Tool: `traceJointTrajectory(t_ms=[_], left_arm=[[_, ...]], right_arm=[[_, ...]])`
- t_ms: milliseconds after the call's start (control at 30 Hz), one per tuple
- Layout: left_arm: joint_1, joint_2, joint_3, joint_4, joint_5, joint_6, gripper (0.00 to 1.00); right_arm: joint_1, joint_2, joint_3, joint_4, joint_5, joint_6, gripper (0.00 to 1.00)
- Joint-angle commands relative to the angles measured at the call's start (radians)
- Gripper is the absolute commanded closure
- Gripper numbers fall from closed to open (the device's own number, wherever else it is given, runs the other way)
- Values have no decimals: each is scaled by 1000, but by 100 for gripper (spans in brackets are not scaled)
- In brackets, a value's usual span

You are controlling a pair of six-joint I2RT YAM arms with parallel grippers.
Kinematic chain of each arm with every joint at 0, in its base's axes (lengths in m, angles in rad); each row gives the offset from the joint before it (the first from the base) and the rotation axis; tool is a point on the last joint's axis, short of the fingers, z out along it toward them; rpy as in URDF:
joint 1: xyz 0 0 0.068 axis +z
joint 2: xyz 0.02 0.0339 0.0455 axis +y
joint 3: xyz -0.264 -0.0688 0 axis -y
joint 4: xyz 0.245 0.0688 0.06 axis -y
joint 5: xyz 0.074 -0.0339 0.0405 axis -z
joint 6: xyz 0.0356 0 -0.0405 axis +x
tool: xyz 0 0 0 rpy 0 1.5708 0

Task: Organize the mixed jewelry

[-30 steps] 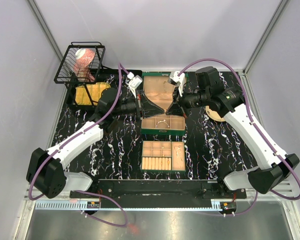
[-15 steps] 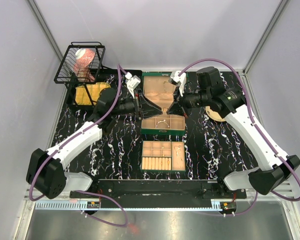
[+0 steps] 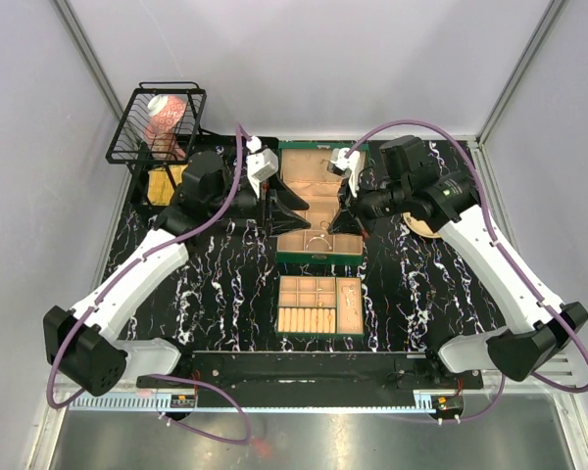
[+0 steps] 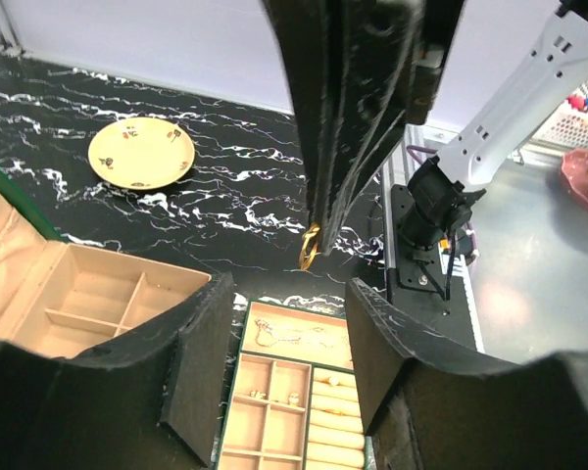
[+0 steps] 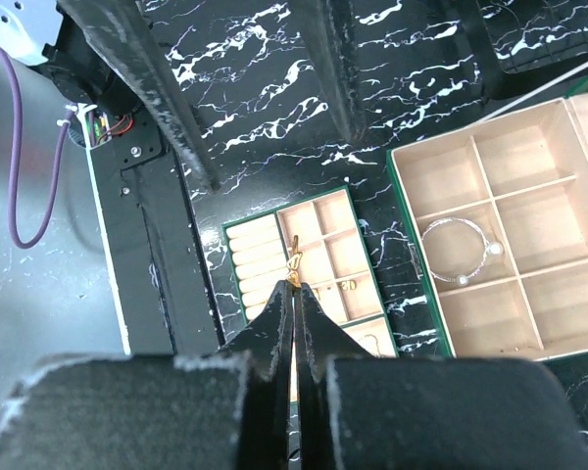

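My right gripper (image 5: 294,287) is shut on a small gold piece of jewelry (image 5: 294,264) that sticks out past its tips. It hangs above the green tray (image 5: 237,257) and shows from the left wrist too, as the gold piece (image 4: 311,245). My left gripper (image 4: 292,377) stands open and empty, facing the right gripper (image 3: 341,217) over the open green box (image 3: 318,257). A slim bangle (image 5: 459,252) lies in a box compartment. A fine chain (image 4: 292,336) and small bits (image 4: 270,396) lie in the tray (image 3: 320,336).
A round tan plate (image 4: 141,154) sits right of the box, partly under the right arm in the top view. A black wire basket (image 3: 157,122) with a pink object stands at the back left, a yellow cloth (image 3: 160,182) beside it.
My left gripper has opened and drawn back left from the gold piece, which stays in the right gripper. The right gripper has dipped slightly toward the box.
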Motion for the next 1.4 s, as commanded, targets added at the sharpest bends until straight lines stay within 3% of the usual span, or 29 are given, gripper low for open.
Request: traceJointTrajectory(t_ms=[0,400,867,1367], left_arm=[[-17,-23,89,-151,80,223,46],[-72,18,96,-198,37,320,46],[-88,69,138,-174,5,294,51],[-92,84,142,-157,0,258,69]], right_arm=[[25,20,5,-1,-15,-19,100],[45,52,26,10,-12,-15,100],[53,43,15,11,-12,-17,100],[54,37,14,14,-8,-17,100]])
